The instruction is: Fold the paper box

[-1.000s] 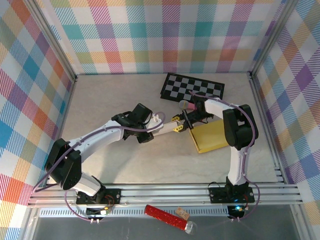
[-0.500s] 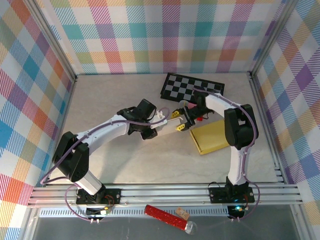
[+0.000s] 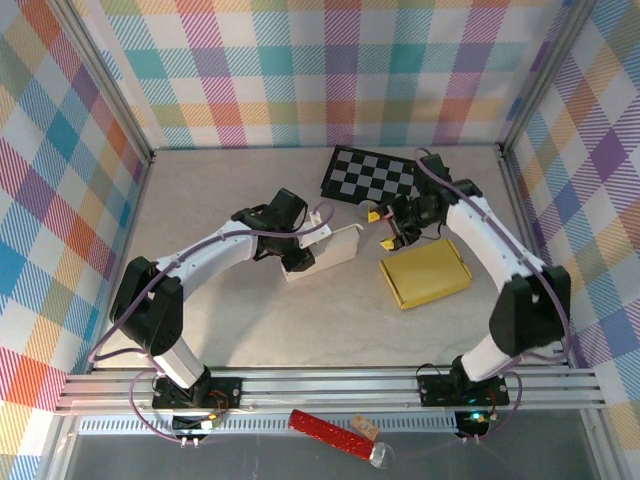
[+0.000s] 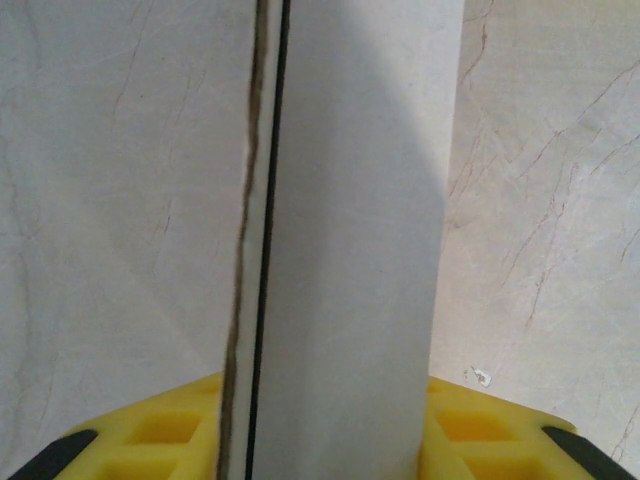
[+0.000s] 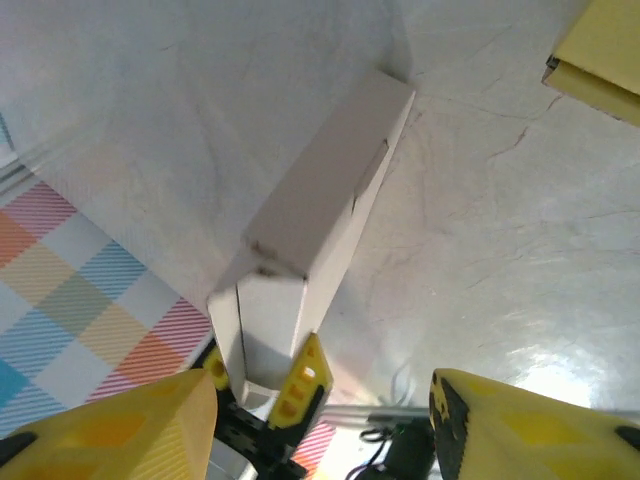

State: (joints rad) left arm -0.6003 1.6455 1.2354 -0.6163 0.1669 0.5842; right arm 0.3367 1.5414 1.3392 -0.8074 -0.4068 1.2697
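The white paper box [image 3: 327, 247] is a long narrow carton lying left of the table's middle. My left gripper [image 3: 298, 258] is shut on its near-left end. In the left wrist view the box [image 4: 350, 220] rises between the yellow fingers [image 4: 160, 440], with the gripper [image 4: 330, 445] clamped on it. My right gripper [image 3: 386, 228] hangs open just right of the box, apart from it. From the right wrist, the box [image 5: 325, 190] stretches away ahead, the left arm's yellow finger [image 5: 305, 385] grips it, and my right gripper [image 5: 320, 400] is spread wide with nothing inside.
A flat yellow pad [image 3: 425, 272] lies right of the box, its corner [image 5: 600, 50] at the top right of the right wrist view. A black and white checkerboard [image 3: 372, 176] sits at the back. Plaid walls enclose the table on three sides.
The right gripper has drawn back from the box toward the right. The left gripper keeps its hold and the box is about where it was.
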